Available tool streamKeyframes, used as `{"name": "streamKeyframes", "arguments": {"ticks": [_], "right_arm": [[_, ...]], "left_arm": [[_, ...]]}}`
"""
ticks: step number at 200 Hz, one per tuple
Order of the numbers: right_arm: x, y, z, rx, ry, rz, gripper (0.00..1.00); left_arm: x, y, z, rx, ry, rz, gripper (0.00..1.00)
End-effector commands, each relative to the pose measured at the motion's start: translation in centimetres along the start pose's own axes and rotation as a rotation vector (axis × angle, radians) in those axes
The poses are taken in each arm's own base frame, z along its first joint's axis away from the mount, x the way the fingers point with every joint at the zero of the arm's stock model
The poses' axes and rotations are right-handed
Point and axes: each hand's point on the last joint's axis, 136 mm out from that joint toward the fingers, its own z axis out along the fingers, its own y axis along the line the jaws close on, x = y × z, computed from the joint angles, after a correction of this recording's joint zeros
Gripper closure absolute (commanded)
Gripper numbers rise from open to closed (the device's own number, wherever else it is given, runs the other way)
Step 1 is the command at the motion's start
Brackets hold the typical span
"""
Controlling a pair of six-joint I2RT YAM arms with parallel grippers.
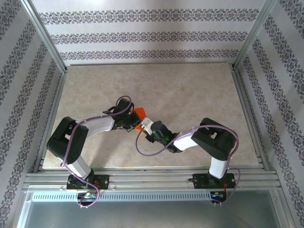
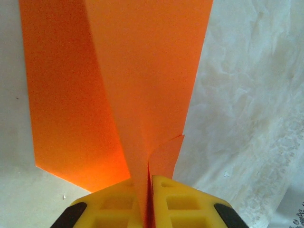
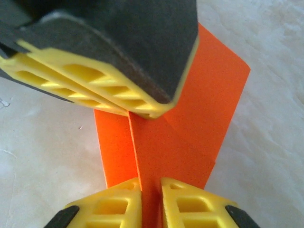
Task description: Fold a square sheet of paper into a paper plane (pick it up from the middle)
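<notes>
The orange-red paper (image 1: 139, 113) is creased into a narrow folded shape and held above the table's middle between both grippers. In the left wrist view the paper (image 2: 142, 85) rises from my left gripper (image 2: 148, 190), whose yellow fingers are shut on its lower edge, one flap spreading left. In the right wrist view my right gripper (image 3: 151, 194) is closing on the paper (image 3: 190, 137) along a crease, and the left gripper's fingers (image 3: 95, 80) pinch the same paper just beyond. From above, the left gripper (image 1: 134, 124) and right gripper (image 1: 146, 127) nearly touch.
The beige marble-patterned table (image 1: 190, 95) stretches around the arms, framed by aluminium rails (image 1: 242, 95) and patterned walls. A purple cable (image 1: 142, 147) loops below the right wrist.
</notes>
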Motion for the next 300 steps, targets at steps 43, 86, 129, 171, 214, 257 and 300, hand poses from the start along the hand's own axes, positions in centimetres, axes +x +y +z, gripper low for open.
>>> {"name": "streamKeyframes", "arguments": {"ticks": [43,86,129,171,214,257,300], "right_arm": [[0.5,1.1,0.0,-0.08,0.0,0.069,0.87],[0.6,1.1,-0.3,-0.16,-0.003,0.206,0.87],[0.6,1.1,-0.5,-0.243,0.009,0.341,0.86],[0.7,0.8,-0.3,-0.281,0.027,0.448,0.86],[0.5,0.6,-0.3,-0.319,0.034,0.537,0.86],[0.4,0.5,-0.1,-0.342,0.048,0.609,0.85],[0.3,0.3,0.0,-0.347,0.058,0.668,0.84]], "left_arm": [[-3.6,0.7,-3.4,-0.007,-0.089,-0.027,0.71],[-6.3,1.2,-7.8,0.01,-0.22,-0.011,0.53],[-4.7,1.2,-7.9,0.126,-0.21,-0.007,0.54],[-2.3,1.5,-5.6,0.175,-0.139,-0.018,0.6],[-1.2,1.1,-2.7,0.182,-0.08,-0.021,0.7],[-1.1,0.5,-1.0,0.192,-0.056,-0.005,0.71],[-1.1,-0.2,-0.3,0.218,-0.04,0.0,0.68]]}}
